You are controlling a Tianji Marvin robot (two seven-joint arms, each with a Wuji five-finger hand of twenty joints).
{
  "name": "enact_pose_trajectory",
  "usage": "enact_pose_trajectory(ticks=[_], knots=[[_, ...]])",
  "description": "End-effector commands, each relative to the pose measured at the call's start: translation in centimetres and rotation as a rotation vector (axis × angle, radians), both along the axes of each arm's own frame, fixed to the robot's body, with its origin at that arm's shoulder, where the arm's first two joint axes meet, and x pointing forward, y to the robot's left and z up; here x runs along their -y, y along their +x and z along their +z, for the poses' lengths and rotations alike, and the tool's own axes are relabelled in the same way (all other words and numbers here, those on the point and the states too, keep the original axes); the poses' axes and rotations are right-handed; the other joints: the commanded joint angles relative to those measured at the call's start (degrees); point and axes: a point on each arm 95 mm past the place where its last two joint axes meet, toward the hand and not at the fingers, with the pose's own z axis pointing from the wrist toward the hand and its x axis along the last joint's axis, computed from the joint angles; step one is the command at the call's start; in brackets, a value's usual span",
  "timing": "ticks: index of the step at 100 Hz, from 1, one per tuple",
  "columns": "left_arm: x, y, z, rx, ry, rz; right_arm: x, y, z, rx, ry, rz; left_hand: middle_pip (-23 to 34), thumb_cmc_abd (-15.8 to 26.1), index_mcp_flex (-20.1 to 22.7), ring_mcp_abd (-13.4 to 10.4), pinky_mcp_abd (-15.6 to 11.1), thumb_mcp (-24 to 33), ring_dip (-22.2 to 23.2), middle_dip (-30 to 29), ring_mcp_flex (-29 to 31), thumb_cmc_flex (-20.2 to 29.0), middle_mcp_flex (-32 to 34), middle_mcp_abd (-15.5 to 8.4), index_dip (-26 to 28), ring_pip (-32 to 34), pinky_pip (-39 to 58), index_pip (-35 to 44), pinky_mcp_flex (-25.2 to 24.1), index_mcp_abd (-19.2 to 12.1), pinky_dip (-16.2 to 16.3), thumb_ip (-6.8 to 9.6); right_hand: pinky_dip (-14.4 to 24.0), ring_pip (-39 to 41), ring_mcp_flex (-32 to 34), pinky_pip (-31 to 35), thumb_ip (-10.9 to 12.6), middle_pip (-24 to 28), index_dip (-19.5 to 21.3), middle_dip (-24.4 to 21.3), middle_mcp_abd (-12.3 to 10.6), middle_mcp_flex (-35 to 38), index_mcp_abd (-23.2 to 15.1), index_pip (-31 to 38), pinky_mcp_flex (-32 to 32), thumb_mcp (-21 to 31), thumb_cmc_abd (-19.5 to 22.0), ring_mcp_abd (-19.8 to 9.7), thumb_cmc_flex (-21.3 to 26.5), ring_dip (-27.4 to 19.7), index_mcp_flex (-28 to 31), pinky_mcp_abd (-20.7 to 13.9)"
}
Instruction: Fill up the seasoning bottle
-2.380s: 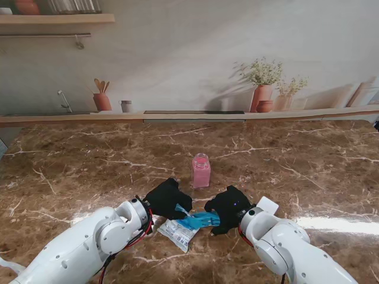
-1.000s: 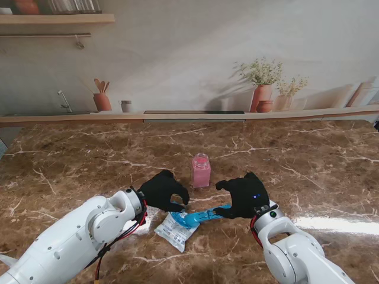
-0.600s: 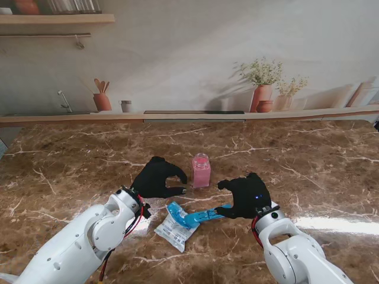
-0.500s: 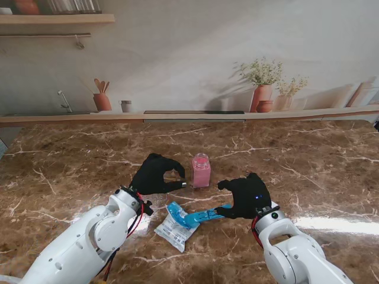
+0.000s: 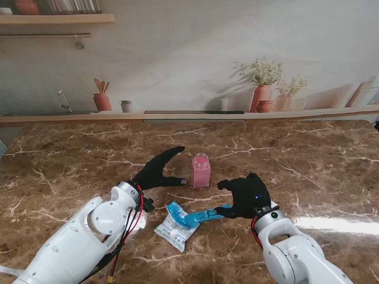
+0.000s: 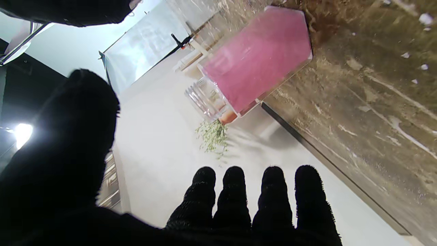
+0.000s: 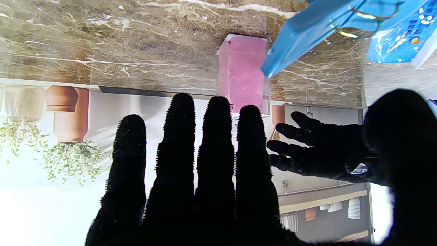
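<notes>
Nearest to me on the counter (image 5: 71,160) lies the refill pouch (image 5: 175,227), white at its near end and blue toward its far end, flat on the marble between my two arms. A blue strip (image 5: 207,214) runs from it to the right, and its end sits at the fingers of my right hand (image 5: 246,196); I cannot tell whether those fingers pinch it or only touch it. In the right wrist view the four fingers (image 7: 218,143) are straight and side by side, the thumb apart. Farther from me and to the left, my left hand (image 5: 156,170) is spread wide and holds nothing, its fingers (image 6: 235,191) stretched out and the thumb well apart. The bottle (image 5: 201,170) stands upright just beside that hand on its right, not touched, pink inside up to the clear neck, which has no cap on it. Bare marble lies open all round it, out to the counter's far edge, where a ledge (image 5: 189,115) runs along the wall.
</notes>
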Motion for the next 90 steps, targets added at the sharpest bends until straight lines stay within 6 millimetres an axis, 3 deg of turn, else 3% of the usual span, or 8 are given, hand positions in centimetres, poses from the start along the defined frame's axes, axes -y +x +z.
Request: enact_pose_trajectory(ticks=[1,8,22,36,39,47,66,90], knots=[[-0.7,1.0,0.0,0.003,0.037,0.010,0.0,-0.2,-0.6,-0.027,0.000,-0.006,-4.7,-2.3,-2.8,-3.8,-3.9,-2.1,-2.5,-2.3,-3.9,0.3,-3.0,-1.3,-1.7,-2.5,-6.7,-6.4,-0.6,0.6,-3.4,0.41,-0.7,0.1,-0.7,0.3,1.8,0.7,-0.7,0.3,0.2,0.6,0.6,0.5,-0.5,0.7,-0.6,0.2,0.0,-0.7,-0.4,0.6],[-0.7,1.6,-0.3,-0.033,0.036,0.002,0.0,-0.1,-0.6,-0.028,0.001,-0.008,-6.8,-3.0,-2.9,-4.4,-4.2,-2.0,-3.3,-2.4,-5.1,0.2,-4.4,-1.9,-2.1,-2.9,-9.5,-8.1,-1.2,0.3,-3.8,0.20,-0.7,0.1,-0.7,0.3,1.8,0.8,-0.6,0.4,0.2,0.7,0.6,0.6,-0.5,0.7,-0.6,0.3,0.0,-0.7,-0.3,0.6],[-0.5,2.9,-1.2,-0.080,0.032,-0.003,0.0,0.0,-0.8,-0.039,-0.001,-0.013,-9.5,-5.6,-2.6,-5.3,-5.4,0.3,-4.6,-1.4,-7.0,-0.2,-5.0,-3.5,-8.2,-3.7,-14.8,-9.0,-1.1,-3.1,-1.3,-0.56,-0.6,0.3,-0.6,0.3,1.7,1.0,-0.6,0.5,0.1,1.0,0.5,0.8,-0.6,0.6,-0.8,0.2,0.4,-0.6,0.0,0.7],[-0.1,4.0,-1.9,-0.144,0.032,-0.049,0.2,0.2,-1.0,-0.050,-0.006,-0.017,-10.3,-6.9,-2.6,-5.3,-6.2,1.4,-5.1,-3.1,-7.4,-0.3,-5.3,-2.8,-8.9,-4.9,-17.9,-8.7,-1.9,-5.8,-0.8,-1.04,-0.6,0.4,-0.5,0.3,1.7,1.0,-0.6,0.6,0.1,1.1,0.4,0.9,-0.7,0.6,-0.8,0.3,0.5,-0.5,0.3,0.7],[0.0,4.1,-2.0,-0.158,0.032,-0.062,0.2,0.2,-1.0,-0.051,-0.006,-0.018,-9.9,-7.3,-2.6,-5.3,-6.3,2.5,-6.0,-4.4,-7.4,-0.6,-5.4,-2.8,-9.5,-4.8,-20.6,-8.7,-1.5,-6.7,1.6,-1.42,-0.6,0.4,-0.6,0.3,1.7,1.0,-0.6,0.6,0.1,1.2,0.3,1.0,-0.7,0.6,-0.8,0.2,0.6,-0.5,0.3,0.7],[0.3,4.6,-2.4,-0.178,0.040,-0.083,0.3,0.3,-1.0,-0.044,-0.007,-0.025,-10.1,-7.9,-2.8,-5.3,-6.3,2.9,-6.2,-4.7,-7.4,-0.4,-5.4,-2.9,-9.7,-4.9,-21.0,-8.8,-1.4,-8.2,2.2,-1.50,-0.6,0.5,-0.4,0.4,1.7,1.1,-0.6,0.7,0.1,1.3,0.3,1.0,-0.6,0.5,-0.8,0.3,0.6,-0.5,0.3,0.7],[1.5,5.6,-3.5,-0.217,0.035,-0.091,0.6,0.4,-1.1,-0.037,0.000,-0.044,-10.6,-8.6,-2.8,-5.4,-6.4,3.9,-6.7,-5.9,-7.3,-0.5,-5.5,-2.8,-13.2,-5.1,-21.5,-10.1,-1.3,-6.6,2.6,-1.70,-0.5,0.5,-0.5,0.4,1.8,1.1,-0.6,0.8,0.1,1.3,0.4,1.1,-0.5,0.5,-0.9,0.3,0.8,-0.4,0.4,0.7],[2.6,6.5,-4.3,-0.239,0.022,-0.109,0.9,0.4,-0.8,-0.026,0.007,-0.059,-9.9,-9.1,-2.5,-5.3,-6.0,4.7,-6.1,-5.0,-7.3,-1.2,-5.2,-2.8,-14.2,-4.7,-21.4,-9.4,-1.4,-7.0,3.1,-1.97,-0.6,0.4,-0.7,0.5,1.8,0.7,-0.7,0.6,0.3,0.5,0.7,0.9,-0.4,0.5,-0.3,0.3,0.3,-0.5,-0.1,0.6]])
